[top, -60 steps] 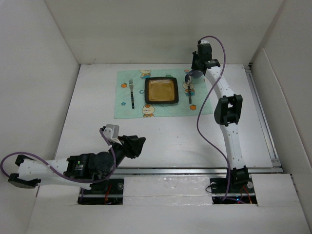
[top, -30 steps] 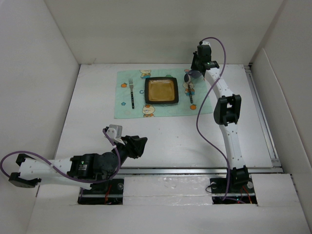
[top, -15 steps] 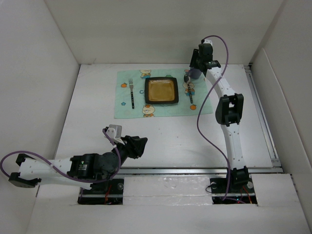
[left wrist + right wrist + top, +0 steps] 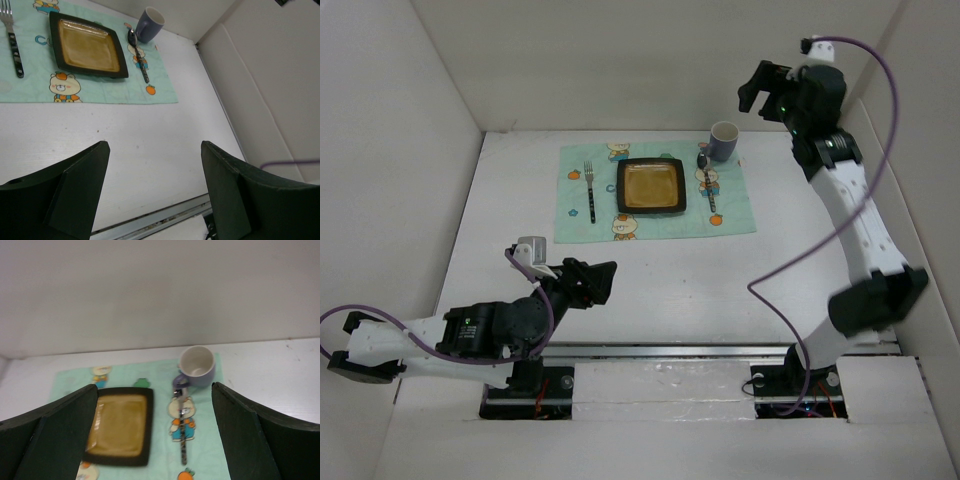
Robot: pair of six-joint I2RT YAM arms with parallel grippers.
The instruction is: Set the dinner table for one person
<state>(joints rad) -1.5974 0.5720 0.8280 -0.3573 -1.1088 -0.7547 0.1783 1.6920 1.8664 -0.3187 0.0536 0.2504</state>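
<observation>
1. The white counter [image 4: 650, 275] carries a mint-green placemat [image 4: 655, 222] toward its far side
2. On the placemat sit a dark square plate [image 4: 651, 187], a fork [image 4: 589, 190] to its left and a spoon [image 4: 708, 185] to its right
3. A purple mug [image 4: 723, 141] stands upright at the placemat's far right corner, beside the spoon's bowl
4. Right gripper [image 4: 766, 88] hangs above the counter's far edge, jaws wide, holding nothing
5. Left gripper [image 4: 592, 280] is low near the front rail, jaws wide and empty

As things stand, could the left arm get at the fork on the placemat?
Probably yes. The left gripper is open and empty, and only bare dinner table lies between it and the fork, which rests alone left of the plate.
</observation>
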